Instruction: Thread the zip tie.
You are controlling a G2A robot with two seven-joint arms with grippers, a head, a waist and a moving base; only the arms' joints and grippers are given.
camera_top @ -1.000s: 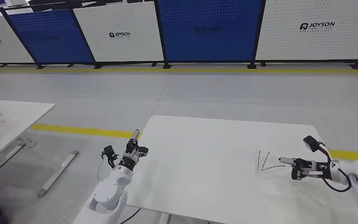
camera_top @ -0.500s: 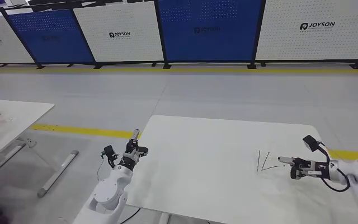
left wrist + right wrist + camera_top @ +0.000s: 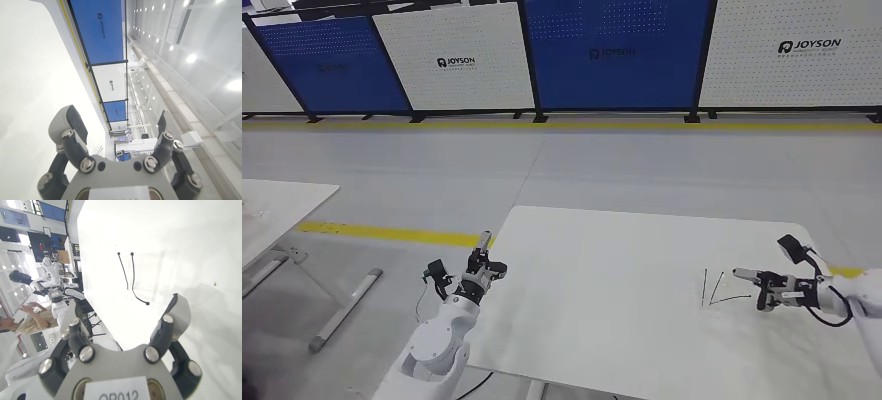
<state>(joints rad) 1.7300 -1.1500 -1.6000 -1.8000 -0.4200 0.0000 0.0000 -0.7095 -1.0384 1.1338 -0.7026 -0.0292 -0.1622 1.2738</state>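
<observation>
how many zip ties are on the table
3 zip ties, close together on the table near the right gripper: two straight ones side by side, a curved one nearest the gripper. None seems hidden.

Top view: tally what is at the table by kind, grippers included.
Zip ties, black: 3
Grippers: 2, the left gripper and the right gripper, both open
Total: 5
</observation>
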